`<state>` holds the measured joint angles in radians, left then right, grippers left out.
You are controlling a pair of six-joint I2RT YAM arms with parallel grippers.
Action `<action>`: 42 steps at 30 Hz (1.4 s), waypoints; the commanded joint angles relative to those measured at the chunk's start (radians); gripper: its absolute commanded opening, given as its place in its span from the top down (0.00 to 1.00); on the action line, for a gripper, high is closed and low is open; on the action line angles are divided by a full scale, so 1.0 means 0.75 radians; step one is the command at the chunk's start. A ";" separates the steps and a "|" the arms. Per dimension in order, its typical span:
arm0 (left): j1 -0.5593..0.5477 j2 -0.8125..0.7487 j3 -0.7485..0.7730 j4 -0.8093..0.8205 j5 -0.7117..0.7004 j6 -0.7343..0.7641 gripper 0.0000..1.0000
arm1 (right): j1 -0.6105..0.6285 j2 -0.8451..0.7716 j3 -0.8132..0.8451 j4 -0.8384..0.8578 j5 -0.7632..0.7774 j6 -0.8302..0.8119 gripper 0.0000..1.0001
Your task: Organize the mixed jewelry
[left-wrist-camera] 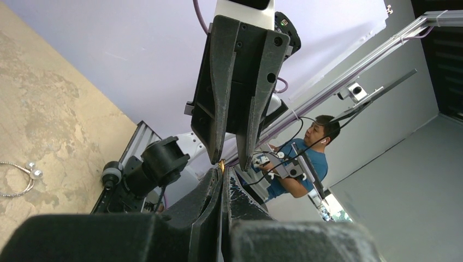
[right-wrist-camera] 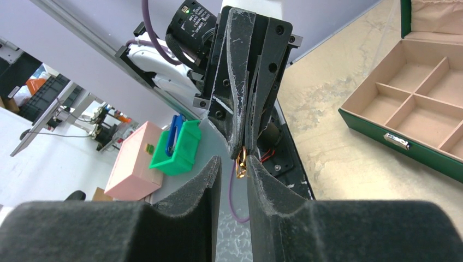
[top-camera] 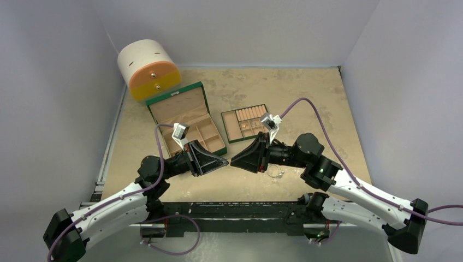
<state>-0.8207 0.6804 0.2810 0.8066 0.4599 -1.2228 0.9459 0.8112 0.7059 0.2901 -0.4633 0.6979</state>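
Observation:
My left gripper (top-camera: 225,161) is shut on a tiny gold ring (right-wrist-camera: 240,165), pinched at its very fingertips; a gold glint shows there in the left wrist view (left-wrist-camera: 221,162). My right gripper (top-camera: 233,161) faces it tip to tip above the table, open, with its fingers either side of the ring. In the right wrist view the ring hangs against my right gripper's (right-wrist-camera: 233,162) right-hand finger. A thin silvery wire hoop (top-camera: 274,173) lies on the table under the right arm; it also shows in the left wrist view (left-wrist-camera: 22,180). Other jewelry is visible in a compartment tray.
The open green box (top-camera: 176,98) with tan compartments stands behind the left gripper, and shows in the right wrist view (right-wrist-camera: 366,126). A separate green compartment tray (top-camera: 244,131) lies to its right. The round white-and-orange case (top-camera: 147,68) stands at the back left.

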 commanded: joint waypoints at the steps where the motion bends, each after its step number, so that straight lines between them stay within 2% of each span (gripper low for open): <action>1: -0.007 -0.017 0.003 0.087 -0.016 -0.012 1.00 | -0.007 -0.011 0.007 0.045 -0.005 -0.004 0.74; 15: -0.007 -0.017 0.004 0.087 -0.018 -0.007 1.00 | -0.007 0.009 0.016 0.022 0.004 -0.027 0.81; 17: -0.007 -0.018 0.004 0.085 -0.018 -0.006 1.00 | -0.007 0.009 0.015 0.022 0.002 -0.028 0.86; 20: -0.007 -0.015 0.000 0.084 -0.019 -0.003 1.00 | -0.007 0.010 0.017 0.023 0.001 -0.030 1.00; 29: -0.006 -0.023 0.013 0.038 -0.048 0.012 1.00 | -0.007 -0.010 0.031 -0.013 0.043 -0.044 1.00; 32: -0.006 -0.058 0.032 -0.060 -0.095 0.056 0.88 | -0.007 -0.010 0.052 -0.065 0.073 -0.066 1.00; 36: -0.006 -0.130 0.077 -0.309 -0.210 0.148 0.66 | -0.007 0.008 0.112 -0.197 0.160 -0.100 1.00; 42: -0.004 -0.215 0.177 -0.675 -0.388 0.301 0.52 | -0.007 0.059 0.236 -0.440 0.365 -0.197 1.00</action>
<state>-0.8207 0.5556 0.3252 0.4950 0.2890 -1.1122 0.9421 0.8406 0.7856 0.0719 -0.3206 0.6239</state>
